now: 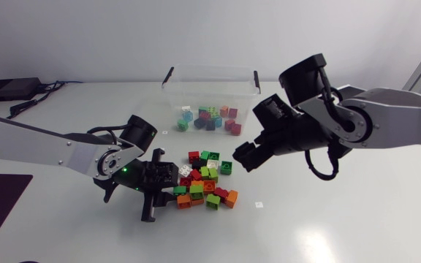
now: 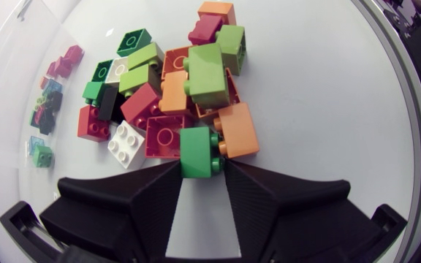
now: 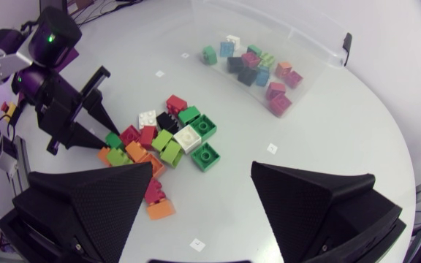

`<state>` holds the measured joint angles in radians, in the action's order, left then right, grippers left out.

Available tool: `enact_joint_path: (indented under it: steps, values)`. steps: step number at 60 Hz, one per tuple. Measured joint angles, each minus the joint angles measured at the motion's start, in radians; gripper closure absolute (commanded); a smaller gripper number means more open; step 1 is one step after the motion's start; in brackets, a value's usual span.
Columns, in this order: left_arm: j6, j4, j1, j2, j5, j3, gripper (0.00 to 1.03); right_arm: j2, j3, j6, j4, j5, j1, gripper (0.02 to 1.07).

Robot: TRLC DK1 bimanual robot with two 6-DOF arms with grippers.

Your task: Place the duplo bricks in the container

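The green brick (image 2: 198,152) sits at the near edge of the pile (image 2: 174,88), pinched between the fingers of the left gripper (image 2: 201,169). It is best lifted straight up, clear of the pile, before being carried to the container (image 1: 212,70). The right gripper (image 3: 203,197) hangs wide open and empty.

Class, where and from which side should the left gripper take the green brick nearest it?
Grip the green brick by its flat side walls, left gripper coming from the table side: it sits at the pile edge, a red brick and an orange brick behind.
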<state>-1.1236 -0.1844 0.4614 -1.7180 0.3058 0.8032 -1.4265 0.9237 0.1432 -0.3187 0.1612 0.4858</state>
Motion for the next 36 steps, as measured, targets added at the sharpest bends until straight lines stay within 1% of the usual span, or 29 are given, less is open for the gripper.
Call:
enact_joint_path:
  steps: [14, 25, 31, 36]
  values:
    - [0.000, -0.004, -0.001, 0.014, 0.000, -0.018, 0.71, 0.006, -0.101, 0.121, -0.014, 0.019, 0.068, 0.10]
    - [0.000, -0.044, -0.038, 0.082, 0.001, -0.049, 0.71, 0.000, -0.140, 0.183, -0.015, 0.023, 0.109, 0.10]
    - [-0.003, -0.054, -0.053, 0.110, 0.000, -0.072, 0.71, -0.041, -0.140, 0.210, -0.011, 0.023, 0.124, 0.10]
    - [-0.003, -0.074, -0.063, 0.130, 0.000, -0.089, 0.71, -0.096, -0.142, 0.229, 0.014, 0.022, 0.129, 0.10]
